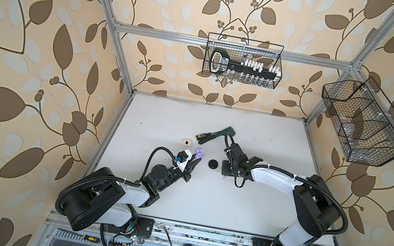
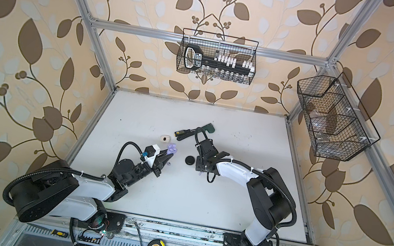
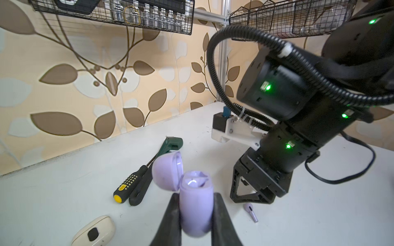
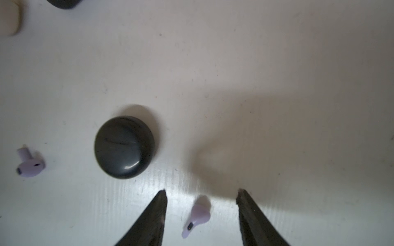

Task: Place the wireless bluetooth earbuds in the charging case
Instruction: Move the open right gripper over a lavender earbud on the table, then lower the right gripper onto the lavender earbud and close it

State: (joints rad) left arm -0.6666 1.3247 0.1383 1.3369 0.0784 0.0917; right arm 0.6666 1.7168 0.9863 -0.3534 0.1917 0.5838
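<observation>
The left end effector [image 1: 197, 158] is clamped on the lilac charging case [image 1: 199, 153]. In both top views the case sits just off the middle of the white worktop [image 1: 203, 206], toward 10 o'clock. In the left wrist view both fingers [image 3: 221, 213] press the sides of the case [image 3: 191, 204]. It stands upright with its lid hinged open; I cannot tell what lies in its wells.

The right end effector [image 4: 202, 191] points down at the worktop with its jaws apart, gripping nothing. A lilac earbud [image 4: 197, 215] lies flat between its fingers, with a gap on each side. The left wrist view also shows a lilac earbud [image 3: 251, 212] on the worktop, just beside that end effector [image 3: 251, 199]. A second lilac earbud [image 4: 29, 164] lies on the far side of the closed black case [image 4: 124, 147], well apart from the first.

In a top view the black case [image 1: 214, 164] sits at 3 o'clock of the lilac charging case, between the two end effectors. The closed cream case [image 1: 187, 142] lies near the lilac one, at 10 o'clock of it. The black-and-yellow screwdriver [image 1: 204, 136] lies at 12 o'clock of it. The screwdriver is side by side with the handle of a green wrench [image 1: 225, 130], which runs on toward 2 o'clock.
</observation>
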